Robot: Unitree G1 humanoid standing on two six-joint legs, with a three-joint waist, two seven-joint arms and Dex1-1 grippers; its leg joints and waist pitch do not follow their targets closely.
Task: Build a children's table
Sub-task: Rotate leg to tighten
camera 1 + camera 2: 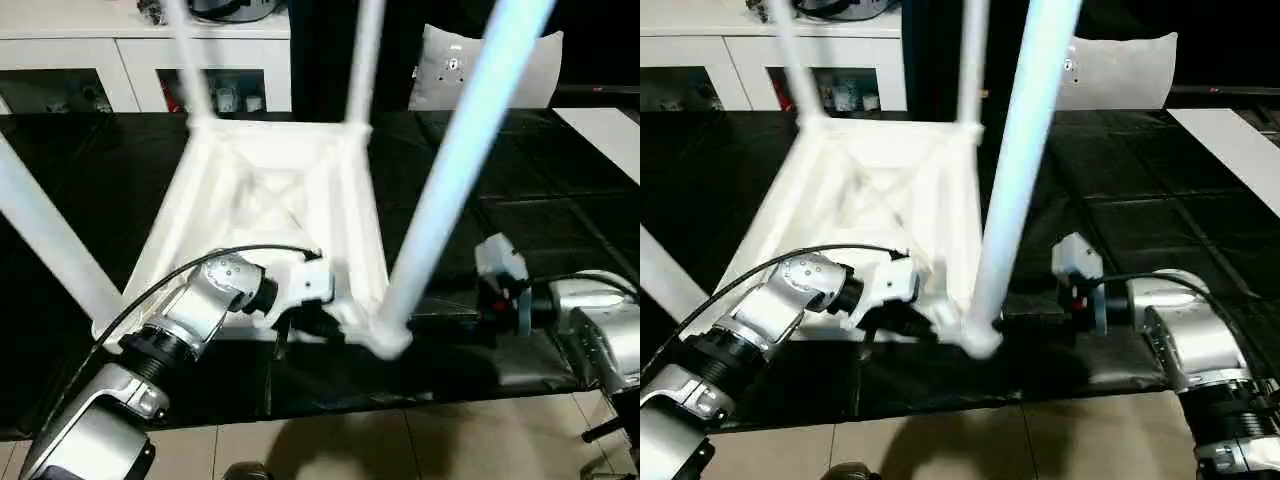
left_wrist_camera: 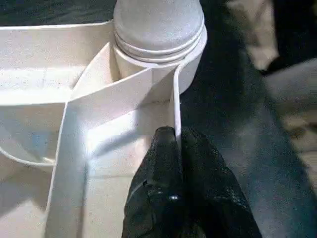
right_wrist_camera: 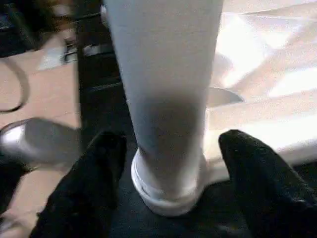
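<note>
The children's table lies upside down on the black work table, its ribbed white tabletop (image 1: 270,200) facing up. White legs stand in its corner sockets: far left (image 1: 185,60), far right (image 1: 365,60), near left (image 1: 50,240) and near right (image 1: 450,170). My left gripper (image 2: 177,144) is shut on the tabletop's thin side wall (image 2: 174,99), just beside the near right socket. My right gripper (image 3: 173,144) is open, one black finger (image 3: 94,168) on each side of the near right leg's base (image 3: 168,124), with small gaps to it.
The work table's front edge (image 1: 330,400) runs just below both grippers, with tiled floor beyond. A white cabinet (image 1: 130,50) stands at the back left. A pale cushion (image 1: 450,70) sits at the back right, and a white sheet (image 1: 610,130) lies at the far right.
</note>
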